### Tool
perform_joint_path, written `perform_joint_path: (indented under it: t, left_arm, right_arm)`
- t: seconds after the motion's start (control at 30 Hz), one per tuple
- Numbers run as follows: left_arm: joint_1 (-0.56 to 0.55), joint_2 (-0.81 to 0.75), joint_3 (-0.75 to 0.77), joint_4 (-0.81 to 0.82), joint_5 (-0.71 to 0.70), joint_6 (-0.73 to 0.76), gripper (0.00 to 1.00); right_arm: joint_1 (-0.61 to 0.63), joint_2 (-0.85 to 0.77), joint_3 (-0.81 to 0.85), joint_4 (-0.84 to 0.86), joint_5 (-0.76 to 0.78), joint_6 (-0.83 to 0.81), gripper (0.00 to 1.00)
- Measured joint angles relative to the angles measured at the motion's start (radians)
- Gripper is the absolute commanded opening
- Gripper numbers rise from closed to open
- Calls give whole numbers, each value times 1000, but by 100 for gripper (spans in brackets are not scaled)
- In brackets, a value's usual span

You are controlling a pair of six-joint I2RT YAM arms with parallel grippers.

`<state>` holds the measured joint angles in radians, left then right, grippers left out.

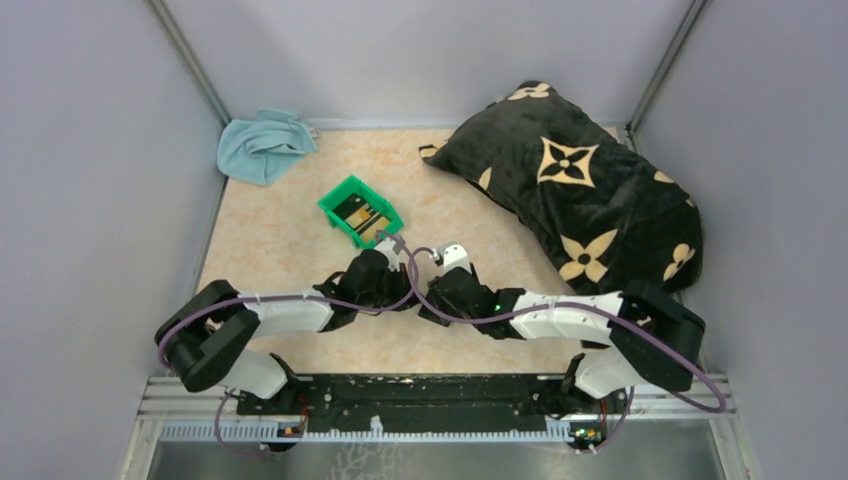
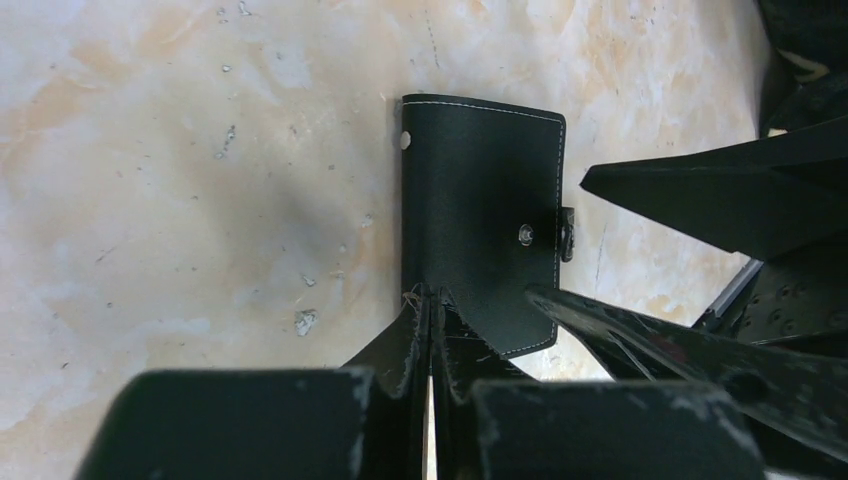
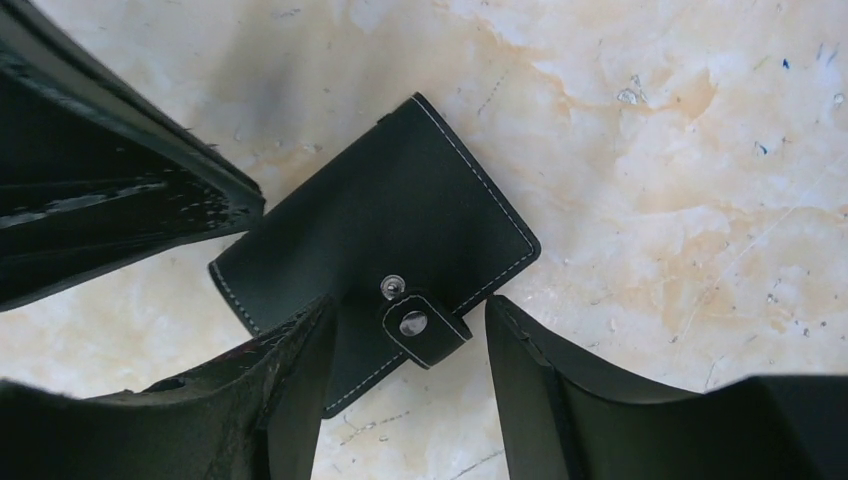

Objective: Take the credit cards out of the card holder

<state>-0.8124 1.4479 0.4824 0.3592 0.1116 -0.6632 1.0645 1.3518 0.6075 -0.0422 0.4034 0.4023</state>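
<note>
The card holder lies folded shut on the marble tabletop, black with white stitching; its snap strap is undone. My left gripper is shut, its tips resting on the holder's near edge. My right gripper is open, with its fingers on either side of the strap and touching nothing. In the top view both grippers, left and right, meet at the table's middle and hide the holder. Dark credit cards with tan markings lie in the green bin.
A blue cloth lies bunched at the back left corner. A large black pillow with tan flower shapes fills the back right. Grey walls close in the table on three sides.
</note>
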Motion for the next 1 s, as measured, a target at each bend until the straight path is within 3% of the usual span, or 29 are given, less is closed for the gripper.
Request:
perform_joint_path:
  t: [0.1,0.23,0.4,0.7,1.0]
  left_arm:
    - [1,-8,-6,-2,-13,-3,2]
    - [1,-9,-6,-2,-15,-3,2]
    - [1,-9,-6,-1,-15,-3,2]
    - [1,-43,-9,-29,-11,-4,3]
    - [1,-346,-3,-149,-87,8,35]
  right_arm:
    - [6,55,20,-6,25,15,47]
    - [8,84,36,-12,60,47,22]
    - [9,80,36,-32,97,85,1]
    - [9,-46,34,-82,130,104,0]
    - [9,-158,92,-105,132,21,0]
